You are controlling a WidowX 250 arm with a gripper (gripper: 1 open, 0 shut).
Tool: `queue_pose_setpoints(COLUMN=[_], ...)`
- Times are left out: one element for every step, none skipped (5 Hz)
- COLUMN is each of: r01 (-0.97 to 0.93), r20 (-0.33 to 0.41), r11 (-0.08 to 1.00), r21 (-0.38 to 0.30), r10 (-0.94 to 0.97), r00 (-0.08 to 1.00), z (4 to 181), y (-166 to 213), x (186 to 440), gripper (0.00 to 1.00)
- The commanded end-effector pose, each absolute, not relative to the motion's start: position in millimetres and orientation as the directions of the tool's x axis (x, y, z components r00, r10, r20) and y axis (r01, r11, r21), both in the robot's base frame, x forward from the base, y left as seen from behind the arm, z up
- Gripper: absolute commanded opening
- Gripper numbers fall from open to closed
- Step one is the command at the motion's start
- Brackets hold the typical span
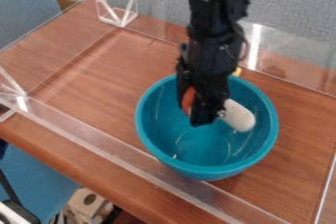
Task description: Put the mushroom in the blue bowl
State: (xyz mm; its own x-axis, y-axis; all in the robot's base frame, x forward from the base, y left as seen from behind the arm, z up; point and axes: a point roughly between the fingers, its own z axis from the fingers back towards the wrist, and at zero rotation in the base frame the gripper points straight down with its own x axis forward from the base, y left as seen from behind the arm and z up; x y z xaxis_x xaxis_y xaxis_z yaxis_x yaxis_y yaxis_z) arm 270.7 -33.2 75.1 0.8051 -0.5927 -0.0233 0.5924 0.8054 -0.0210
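Note:
The blue bowl (157, 122) sits on the wooden table at the front right. My gripper (203, 108) points straight down and reaches inside the bowl, below its rim. It is shut on the mushroom (241, 118), whose white stem sticks out to the right of the fingers. A bit of reddish cap shows between the fingers on the left. The mushroom hangs just above the inside of the bowl; I cannot tell whether it touches.
Low clear acrylic walls (79, 130) fence the wooden table (92, 76) on all sides. A clear plastic bracket (116, 12) stands at the back left corner. The arm hides the area right behind the bowl.

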Motion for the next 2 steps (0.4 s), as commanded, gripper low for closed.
queue_pose_setpoints(r01=[0.569, 0.540], r20=[0.025, 0.033], r11=[0.823, 0.842], r21=[-0.008, -0.006], r10=[-0.568, -0.540], r00=[0.822, 0.841], z=[88.0, 98.5], y=[-23.4, -17.6], x=[287.7, 293.2], gripper=[1.00, 1.00])
